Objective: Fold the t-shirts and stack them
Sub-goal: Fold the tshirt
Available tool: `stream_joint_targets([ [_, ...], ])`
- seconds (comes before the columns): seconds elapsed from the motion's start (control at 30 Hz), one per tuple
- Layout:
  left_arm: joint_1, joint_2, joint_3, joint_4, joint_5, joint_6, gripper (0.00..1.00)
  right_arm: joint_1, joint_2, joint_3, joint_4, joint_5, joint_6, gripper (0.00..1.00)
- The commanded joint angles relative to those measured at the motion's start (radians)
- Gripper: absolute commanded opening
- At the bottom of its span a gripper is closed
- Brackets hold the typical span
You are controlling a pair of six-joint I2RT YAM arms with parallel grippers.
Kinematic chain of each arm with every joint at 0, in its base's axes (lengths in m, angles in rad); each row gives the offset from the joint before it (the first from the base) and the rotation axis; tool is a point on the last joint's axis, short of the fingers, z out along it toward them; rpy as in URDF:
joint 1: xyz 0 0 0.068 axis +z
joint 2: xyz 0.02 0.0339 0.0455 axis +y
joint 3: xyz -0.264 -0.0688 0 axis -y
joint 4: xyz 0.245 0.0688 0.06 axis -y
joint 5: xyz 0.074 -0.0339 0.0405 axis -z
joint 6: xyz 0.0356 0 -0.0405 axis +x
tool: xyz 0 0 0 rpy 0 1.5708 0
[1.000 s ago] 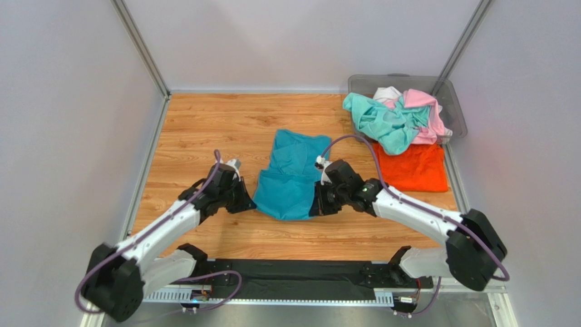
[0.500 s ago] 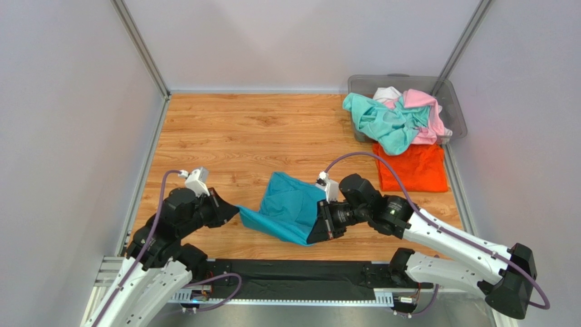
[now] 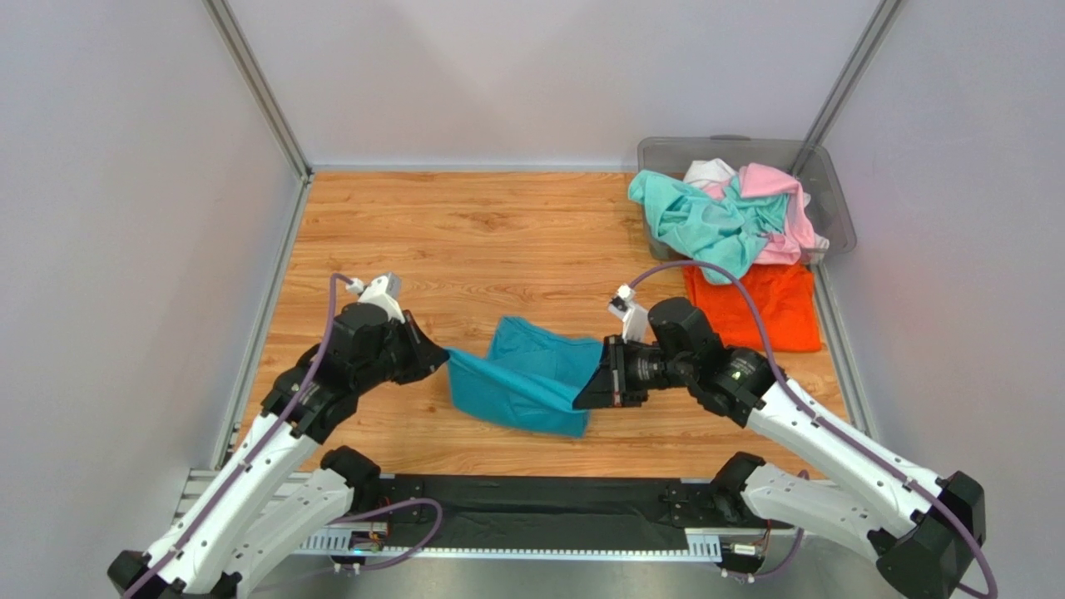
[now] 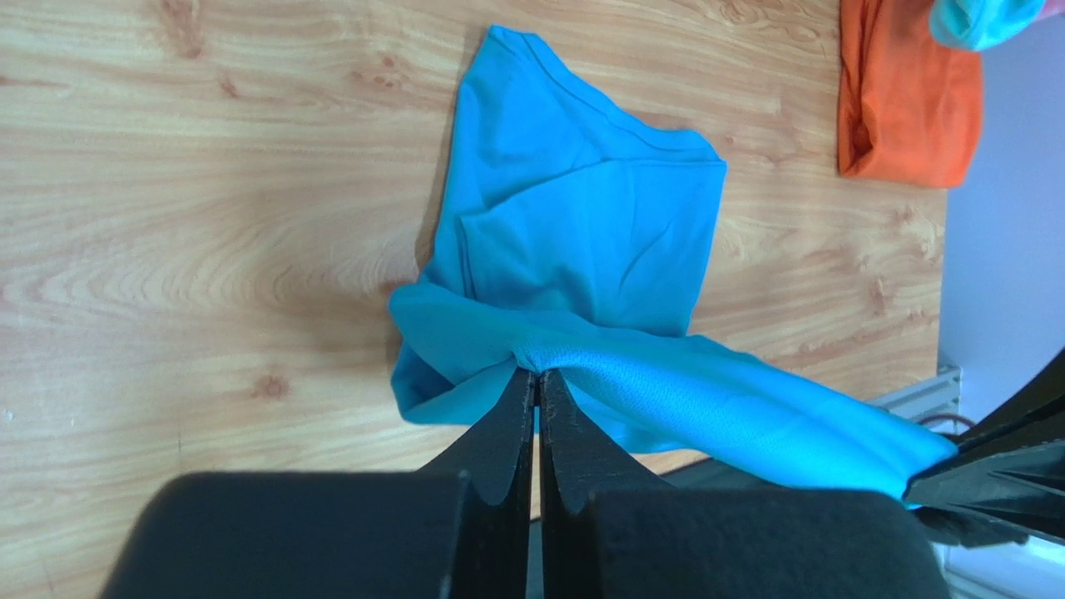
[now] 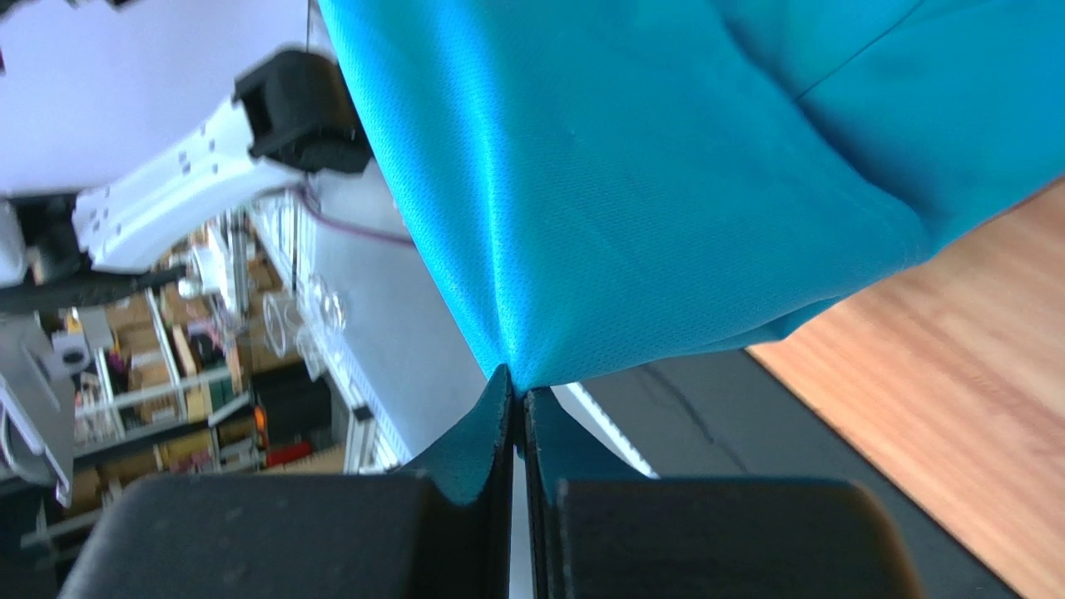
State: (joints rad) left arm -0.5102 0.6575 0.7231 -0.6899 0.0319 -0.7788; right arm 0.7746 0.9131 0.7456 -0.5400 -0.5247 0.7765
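From above, the soft teal-blue cloth t-shirt (image 3: 525,389) lies near the front of the wooden table (image 3: 500,237), one edge stretched between the left gripper (image 3: 440,362) and the right gripper (image 3: 585,397). In the left wrist view, the jaws are pinched closed on this edge. In the right wrist view, the jaws also clamp the cloth.

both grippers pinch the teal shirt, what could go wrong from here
The left gripper and right gripper each pinch only a thin edge of the soft teal-blue cloth t-shirt, so it may slip free. Its far part lies creased on the wooden table, so the fold may come out crooked.
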Motion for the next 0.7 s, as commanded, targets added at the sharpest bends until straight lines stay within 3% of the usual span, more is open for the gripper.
stream_joint_targets([
  [0.0, 0.004, 0.059, 0.048, 0.139, -0.072, 0.024, 0.0, -0.089, -0.023, 0.026, -0.002, -0.024, -0.042, 0.0],
  [0.67, 0.01, 0.677, 0.335, 0.274, -0.142, 0.079, 0.0, -0.454, 0.363, 0.052, 0.227, -0.167, -0.068, 0.0],
])
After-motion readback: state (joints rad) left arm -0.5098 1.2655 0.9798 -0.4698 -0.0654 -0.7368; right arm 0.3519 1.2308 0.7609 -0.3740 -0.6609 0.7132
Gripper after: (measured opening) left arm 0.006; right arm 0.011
